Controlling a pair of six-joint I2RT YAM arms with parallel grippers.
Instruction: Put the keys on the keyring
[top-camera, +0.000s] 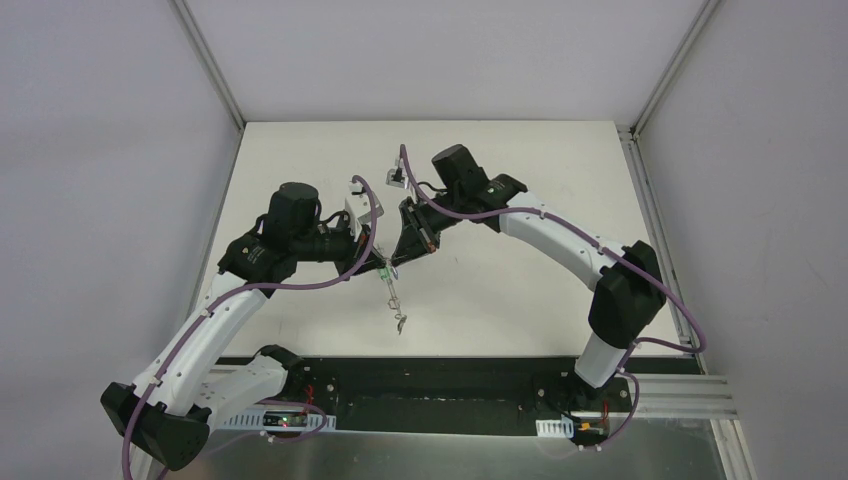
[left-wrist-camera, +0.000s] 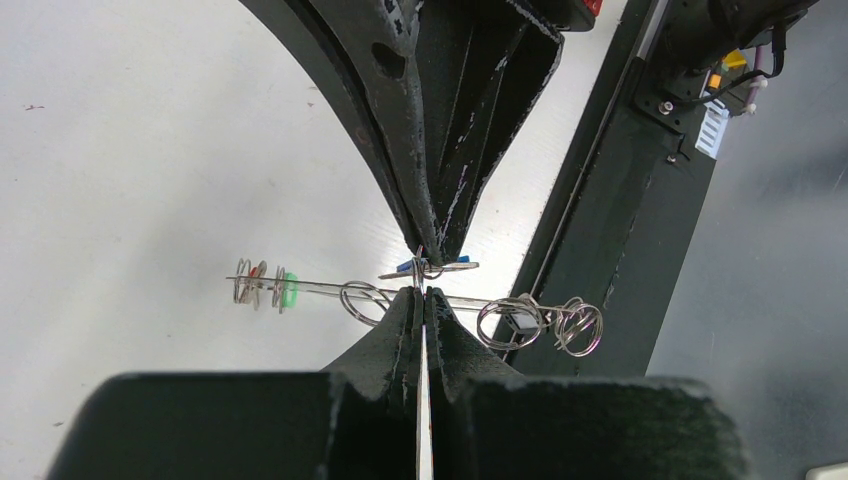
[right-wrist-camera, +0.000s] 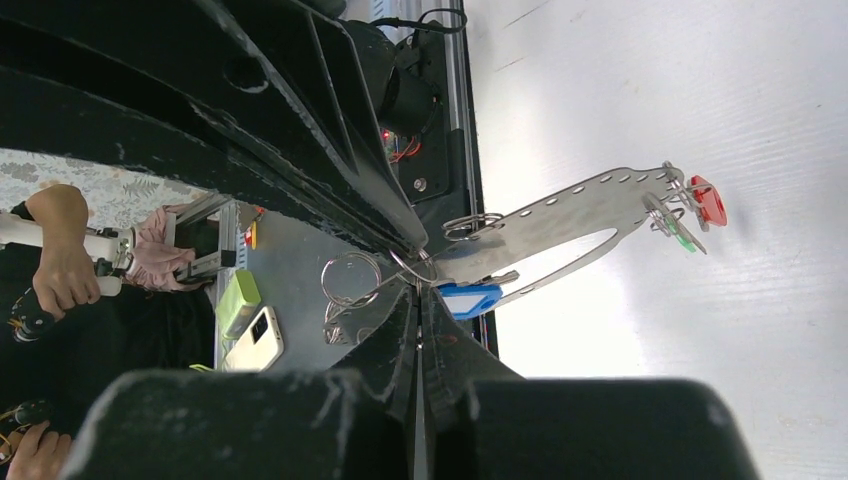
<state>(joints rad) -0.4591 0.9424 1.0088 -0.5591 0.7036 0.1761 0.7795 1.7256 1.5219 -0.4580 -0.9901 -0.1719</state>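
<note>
Steel keyring (right-wrist-camera: 590, 205) is held up over the white tabletop (top-camera: 520, 300), about centre, between the two arms. Left fingers (left-wrist-camera: 395, 335) are pressed together and appear to be pinching the keyring band. Right fingers (right-wrist-camera: 450, 350) are pressed together too, set tip to tip against the left ones, and apparently pinch the blue-tag key (right-wrist-camera: 468, 299) by its small ring. Exact contact is hidden at the tips.

Done, as judged: red-tag key (right-wrist-camera: 708, 199) and green-tag key (right-wrist-camera: 684, 236) are already hung at the far end of the keyring. Several small split rings (left-wrist-camera: 510, 322) are seen along the band and beside the fingers. Which of them are actually threaded cannot be told.

Left: the blue-tag key is right at the keyring, but it is not shown to be threaded on. A black tag is not seen in any view. No loose keys are made out on the tabletop in the top view, so the task is judged near its end, with the blue one as the step in hand.
</note>
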